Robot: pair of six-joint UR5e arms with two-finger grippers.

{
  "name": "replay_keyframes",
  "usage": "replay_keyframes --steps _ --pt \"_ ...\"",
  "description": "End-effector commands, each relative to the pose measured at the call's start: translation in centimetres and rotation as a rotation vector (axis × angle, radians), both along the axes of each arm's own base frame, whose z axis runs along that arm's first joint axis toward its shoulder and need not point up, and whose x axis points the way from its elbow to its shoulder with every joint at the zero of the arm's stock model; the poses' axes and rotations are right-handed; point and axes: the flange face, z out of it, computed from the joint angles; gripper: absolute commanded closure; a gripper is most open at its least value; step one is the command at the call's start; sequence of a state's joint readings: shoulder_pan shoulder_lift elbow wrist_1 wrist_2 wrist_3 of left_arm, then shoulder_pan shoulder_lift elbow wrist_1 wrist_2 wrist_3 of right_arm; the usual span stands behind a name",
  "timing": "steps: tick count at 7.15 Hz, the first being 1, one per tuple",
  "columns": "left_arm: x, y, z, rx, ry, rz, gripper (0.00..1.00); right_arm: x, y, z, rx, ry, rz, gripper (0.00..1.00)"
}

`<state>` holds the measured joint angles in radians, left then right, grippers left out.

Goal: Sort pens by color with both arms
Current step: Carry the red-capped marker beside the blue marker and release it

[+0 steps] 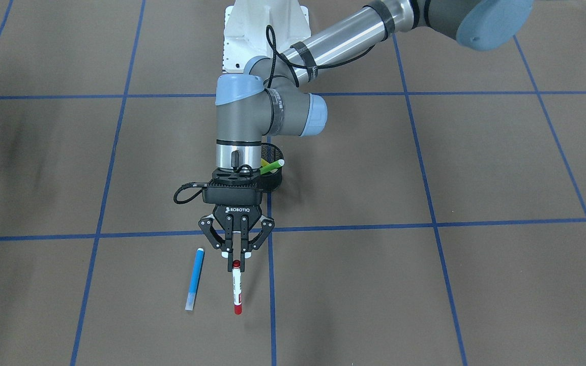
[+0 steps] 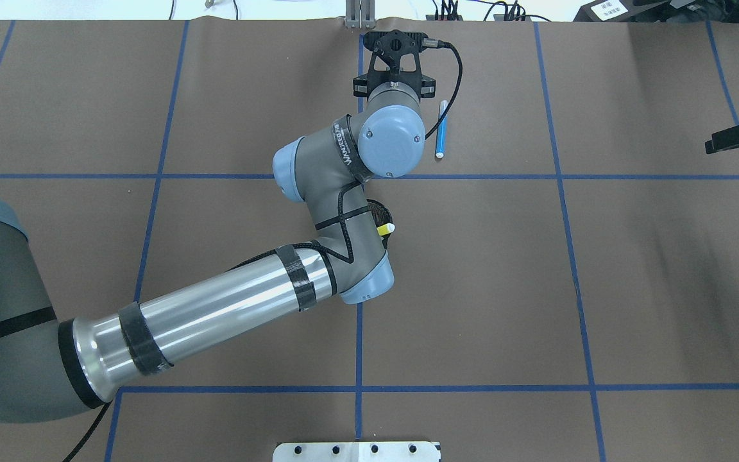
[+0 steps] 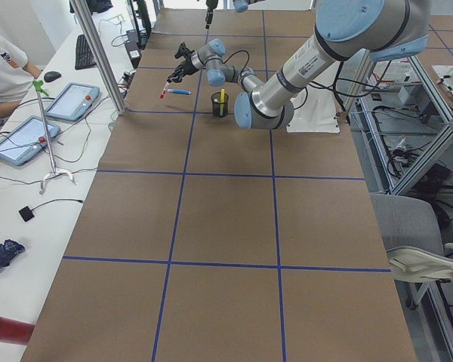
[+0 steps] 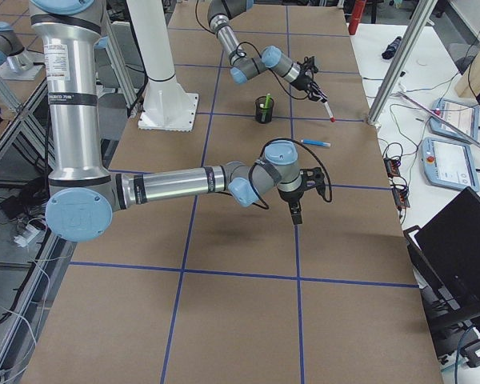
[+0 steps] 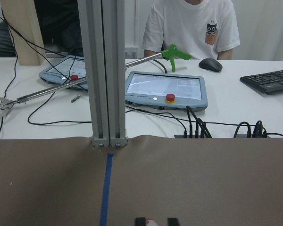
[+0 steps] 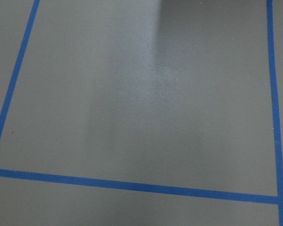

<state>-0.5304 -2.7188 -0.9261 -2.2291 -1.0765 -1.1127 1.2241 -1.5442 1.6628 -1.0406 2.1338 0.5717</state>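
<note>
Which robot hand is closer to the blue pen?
Left. The left end effector, holding the red marker, is right beside the blue pen. The right end effector hangs well apart from it, farther toward the robot's right.

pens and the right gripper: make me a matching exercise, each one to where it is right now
Column 1
1. red marker
2. blue pen
3. green pen
4. right gripper

Column 2
a. lying flat on the table
b. standing in the cup
c. gripped by the left gripper
d. over bare table, far from the cup

Pairs: 1-c, 2-a, 3-b, 4-d
</note>
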Motion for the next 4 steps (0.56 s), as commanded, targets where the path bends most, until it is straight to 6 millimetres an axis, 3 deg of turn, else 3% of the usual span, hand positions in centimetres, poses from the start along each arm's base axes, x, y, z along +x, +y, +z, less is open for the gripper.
replay_keyframes --steps 1,2,3,4 --pt "1.23 0.51 1.01 0.005 0.002 0.019 1.0 -0.02 -0.06 0.13 0.001 0.0 -0.001 0.01" --pt "1.27 0.5 1.08 0.004 0.0 0.021 1.0 -0.04 -0.11 0.05 0.002 0.0 -0.001 0.01" --pt "1.38 0.76 1.02 0.007 -0.003 0.027 0.89 -0.08 -0.23 -0.01 0.002 0.0 -0.001 0.01" --pt "1.6 0.95 1.09 0.006 -0.004 0.031 0.37 -0.11 -0.29 -0.01 0.002 0.0 -0.001 0.01"
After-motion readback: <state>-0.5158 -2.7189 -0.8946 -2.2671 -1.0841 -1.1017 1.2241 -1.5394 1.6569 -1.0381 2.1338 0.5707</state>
